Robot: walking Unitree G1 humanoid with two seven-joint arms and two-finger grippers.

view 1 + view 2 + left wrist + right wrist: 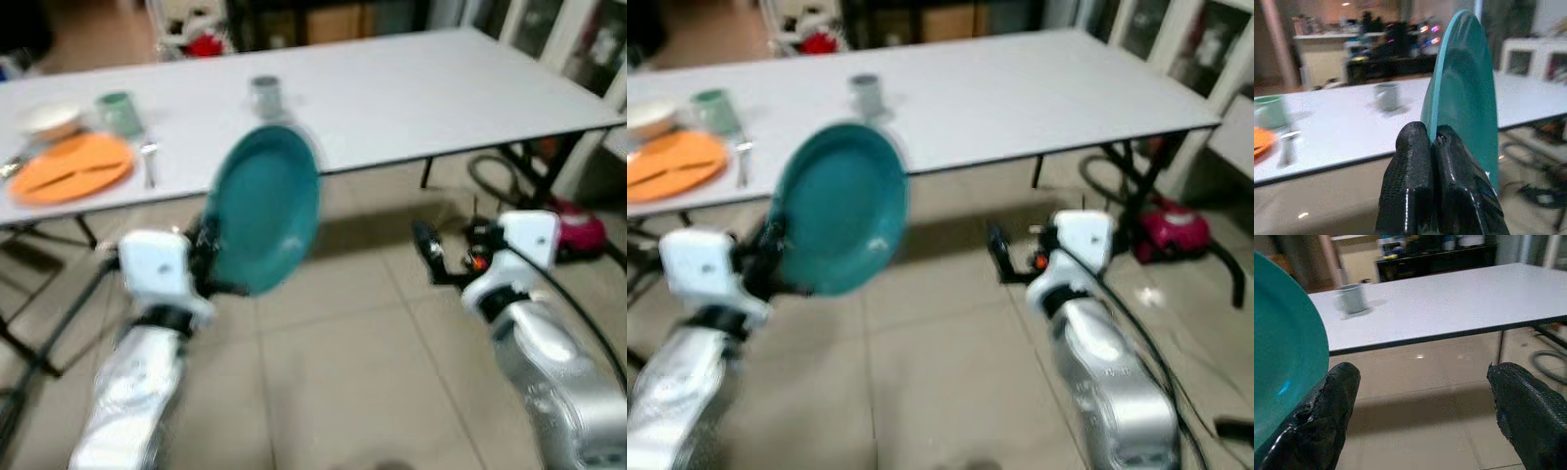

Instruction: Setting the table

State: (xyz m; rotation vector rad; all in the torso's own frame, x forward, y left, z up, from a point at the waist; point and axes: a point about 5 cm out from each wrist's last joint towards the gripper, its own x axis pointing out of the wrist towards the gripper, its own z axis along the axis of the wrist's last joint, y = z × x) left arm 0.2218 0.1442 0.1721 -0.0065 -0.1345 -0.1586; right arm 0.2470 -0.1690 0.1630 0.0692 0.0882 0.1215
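- Two pincers were up in front of the white worktop (392, 98), both over the tiled floor (343, 372), short of the worktop edge.
- Left pincer (1431, 139) was clenched on the lower rim of the teal plate (263, 211); fingers (1410, 186) pressed together with the rim between them.
- Teal plate was held roughly on edge, tilted, in the air near the worktop's front edge, not touching it.
- Right pincer (1422, 382) was released: fingers (1327, 416) spread wide apart, nothing between them. It sat well right of the plate.
- On the worktop, far left: orange plate (72, 166) with a white bowl (54, 119) just behind it and a green mug (119, 112) near its far right side.
- A piece of cutlery (149, 162) lay just right of the orange plate; too blurred to tell fork or spoon.
- Grey mug (265, 95) stood alone on the worktop, behind the teal plate from the head view, well apart from the orange setting.
- Red vacuum cleaner (580, 227) with a hose sat on the floor near the worktop's right legs.
- Head views were motion-blurred.
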